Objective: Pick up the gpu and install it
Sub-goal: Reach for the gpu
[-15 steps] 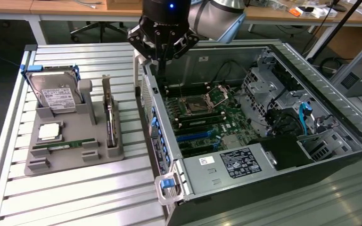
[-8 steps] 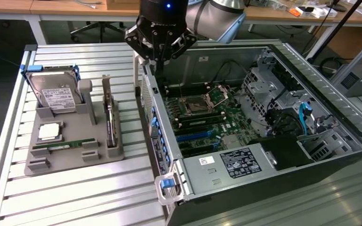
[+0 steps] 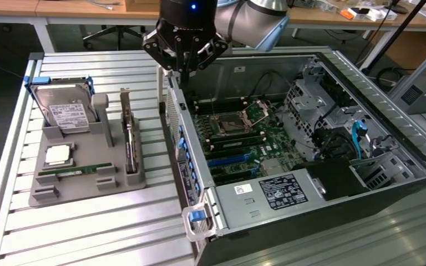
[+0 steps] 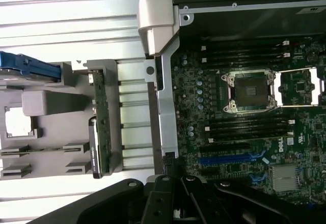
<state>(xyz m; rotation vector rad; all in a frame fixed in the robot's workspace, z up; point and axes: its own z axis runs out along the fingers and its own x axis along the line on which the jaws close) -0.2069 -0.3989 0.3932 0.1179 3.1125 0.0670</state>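
Open computer case (image 3: 235,75) wall just under fingers (image 3: 184,69); gray fixture (image 3: 80,185) farther aside, holding hard drive (image 3: 66,111), memory stick (image 3: 76,170).

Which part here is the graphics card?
Find the open computer case, then the grey tray beside it, on the exterior view's left. The gpu stands on edge in the tray's slot nearest the case: a thin dark board with a silver bracket, unlike the boxy hard drive or the green memory stick.
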